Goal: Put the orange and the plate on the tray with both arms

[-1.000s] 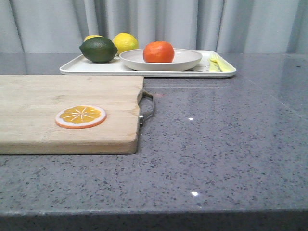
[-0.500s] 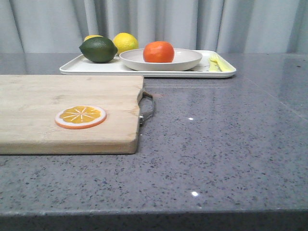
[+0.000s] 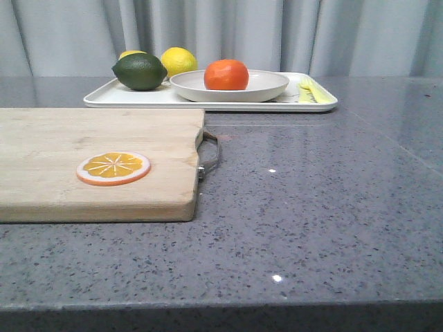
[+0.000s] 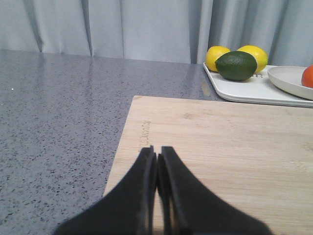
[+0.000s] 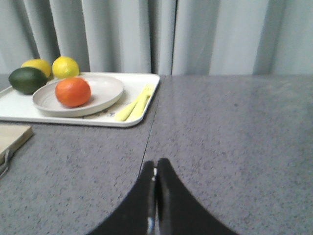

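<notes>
The left gripper (image 4: 156, 156) has its black fingers pressed together on nothing, above the near part of the wooden cutting board (image 4: 230, 147). The right gripper (image 5: 155, 171) is likewise closed and empty, over the bare grey countertop (image 5: 234, 127). Well beyond both, the orange (image 3: 226, 74) sits in the plate (image 3: 266, 86), and the plate rests on the tray (image 3: 138, 97) at the far side. A dark green lime (image 3: 140, 71) and two lemons (image 3: 178, 61) share the tray; something pale yellow, perhaps cutlery (image 3: 310, 90), lies at its right end. An orange slice (image 3: 113, 168) lies on the board.
</notes>
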`<state>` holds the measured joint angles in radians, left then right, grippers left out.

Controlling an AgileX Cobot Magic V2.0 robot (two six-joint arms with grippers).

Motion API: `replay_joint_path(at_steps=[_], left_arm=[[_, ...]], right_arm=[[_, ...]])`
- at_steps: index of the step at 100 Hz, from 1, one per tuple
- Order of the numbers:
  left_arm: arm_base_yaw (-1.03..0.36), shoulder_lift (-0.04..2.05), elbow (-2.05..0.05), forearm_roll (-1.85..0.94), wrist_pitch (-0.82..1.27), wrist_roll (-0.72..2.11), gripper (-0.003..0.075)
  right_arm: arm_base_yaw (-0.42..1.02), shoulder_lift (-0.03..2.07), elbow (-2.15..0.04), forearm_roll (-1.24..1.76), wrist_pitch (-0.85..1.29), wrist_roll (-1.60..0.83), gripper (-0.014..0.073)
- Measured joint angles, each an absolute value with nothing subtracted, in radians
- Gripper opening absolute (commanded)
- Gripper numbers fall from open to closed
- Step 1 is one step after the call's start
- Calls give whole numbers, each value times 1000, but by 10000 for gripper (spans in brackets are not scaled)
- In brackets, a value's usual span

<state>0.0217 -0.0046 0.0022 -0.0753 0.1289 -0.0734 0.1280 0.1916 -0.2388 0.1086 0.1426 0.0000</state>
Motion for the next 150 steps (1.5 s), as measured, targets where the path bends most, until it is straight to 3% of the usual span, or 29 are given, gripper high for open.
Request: replay_joint_path(at_steps=[37, 73, 150], left_arm=[[22, -5, 2, -75, 129, -73, -20], [22, -5, 2, -75, 129, -73, -20], [22, -5, 2, -75, 129, -73, -20]], right_arm=[[31, 104, -72, -59, -36, 144, -67], [-7, -7, 27, -66, 0, 144, -67], [-7, -10, 29, -67, 70, 146, -67]])
